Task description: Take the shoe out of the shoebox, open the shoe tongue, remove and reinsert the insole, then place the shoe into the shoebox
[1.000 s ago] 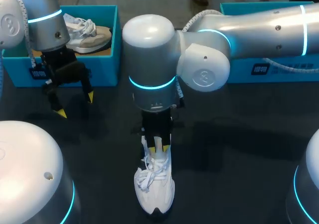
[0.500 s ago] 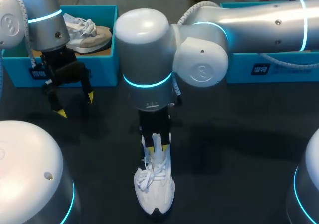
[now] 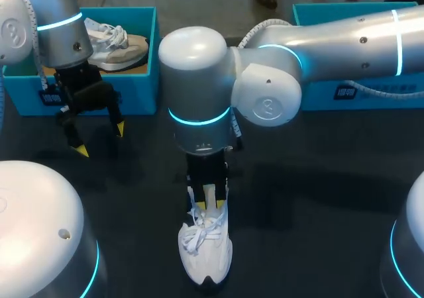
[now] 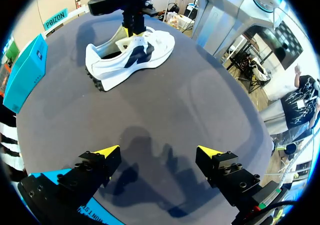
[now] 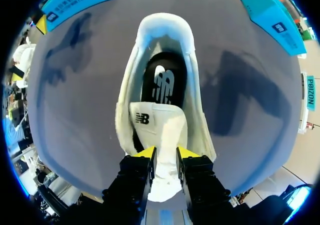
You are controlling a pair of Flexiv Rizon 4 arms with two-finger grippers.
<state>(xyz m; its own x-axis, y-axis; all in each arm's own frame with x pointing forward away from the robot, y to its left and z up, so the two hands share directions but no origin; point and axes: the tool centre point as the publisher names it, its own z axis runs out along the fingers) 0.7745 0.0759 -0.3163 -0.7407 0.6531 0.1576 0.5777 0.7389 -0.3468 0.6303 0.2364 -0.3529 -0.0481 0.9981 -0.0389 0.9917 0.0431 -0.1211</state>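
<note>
**Robot pinches sneaker tongue, with nothing steadying the shoe**

A white lace-up sneaker [image 3: 207,245] stands upright on the dark tabletop [image 3: 318,198], out of its box, toe toward the camera. The right hand [image 5: 164,155] has its two yellow-tipped fingers drawn close together on the white padded tongue [image 5: 160,130], gripping it from both sides. The black insole [image 5: 163,80] lies in place inside the shoe.

The left hand [image 4: 158,150] hangs wide open and empty, well apart from the shoe and near a blue cardboard shoebox [image 3: 99,93] that holds a grey-and-white sneaker [image 3: 119,43]. A second blue shoebox [image 3: 324,96] sits behind the right arm.

The main risk appears to be the unsecured shoe. A pull on the tongue could lift or tip the whole sneaker rather than fold the tongue open, because nothing presses it to the tabletop. The white laces [image 3: 199,235] look tied and bunched over the instep, which may limit how far the tongue gives. The grip is narrow and sits on soft padding, so the tongue could slide out of it. If the opening stays tight, reaching the insole would be harder.

A logo patch marks the tongue and a larger white logo marks the insole. White printed labels sit on the front walls of both boxes. The print is not transcribed here.
</note>
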